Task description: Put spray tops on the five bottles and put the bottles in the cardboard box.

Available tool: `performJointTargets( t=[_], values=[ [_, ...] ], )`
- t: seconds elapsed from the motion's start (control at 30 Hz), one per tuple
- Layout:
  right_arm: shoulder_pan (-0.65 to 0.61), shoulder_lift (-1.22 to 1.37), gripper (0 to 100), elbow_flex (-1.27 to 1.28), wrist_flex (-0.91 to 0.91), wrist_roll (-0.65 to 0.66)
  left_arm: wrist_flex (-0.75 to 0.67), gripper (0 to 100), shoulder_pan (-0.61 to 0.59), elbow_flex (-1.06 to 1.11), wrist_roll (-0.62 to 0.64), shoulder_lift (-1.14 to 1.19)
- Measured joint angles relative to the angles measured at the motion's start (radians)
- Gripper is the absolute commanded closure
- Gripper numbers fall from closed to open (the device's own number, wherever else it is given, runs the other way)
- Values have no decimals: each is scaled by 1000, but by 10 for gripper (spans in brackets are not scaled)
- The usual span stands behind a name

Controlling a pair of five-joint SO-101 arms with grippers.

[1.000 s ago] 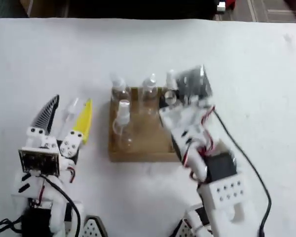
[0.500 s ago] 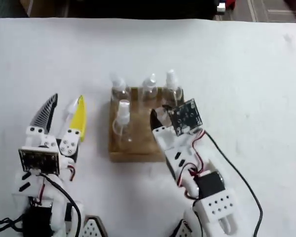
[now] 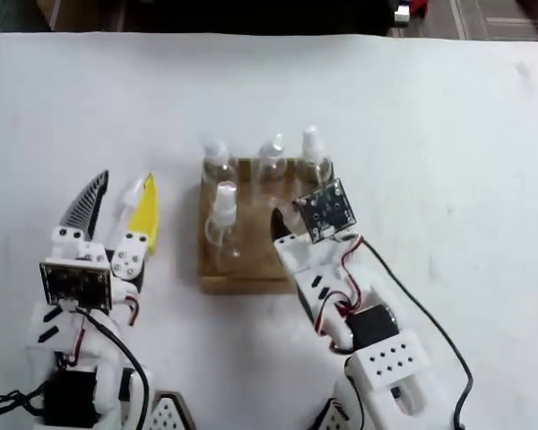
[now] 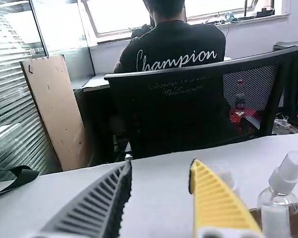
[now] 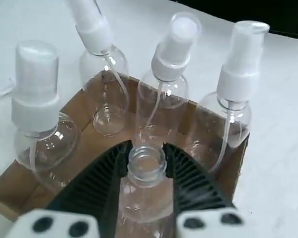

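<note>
Neck of the open bottle (image 5: 146, 166) clamped between the black jaws of the right gripper (image 5: 146, 148). Bottle upright, mouth up, no top on it. It sits within the cardboard box (image 5: 237, 166), at the box's near right part. Can't tell whether its base rests on the box floor.

Four capped bottles (image 5: 173, 64) are already in the box: three along the far wall, one on the left side.

Left gripper (image 3: 125, 179) is out to the left of the box, low over the table (image 3: 448, 134). Fingers spread wide, grey and yellow, holding nothing. A pale piece lies between them, just beside the yellow finger. It is probably the last spray top (image 3: 133, 191), but it is too faint to be sure.

Key relation: the missing top lies left of the box and the open mouth is on the box's right side. The left arm is much the nearer to the top. Bottle axis is vertical, so the top would need to come down from above.

Room: wide bare table to the left of the box. Inside the box it is tight. Capped heads stand just beyond and to the left of the open bottle, so a sideways approach risks knocking them.
</note>
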Motion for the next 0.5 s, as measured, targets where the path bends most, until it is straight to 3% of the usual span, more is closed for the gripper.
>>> performJointTargets(
  t=[0.3, 0.5],
  values=[
    [-2, 0, 978, 3, -8, 0, 0, 823, 0, 0, 0, 0],
    [-2, 0, 858, 3, -8, 0, 0, 823, 0, 0, 0, 0]
  ],
)
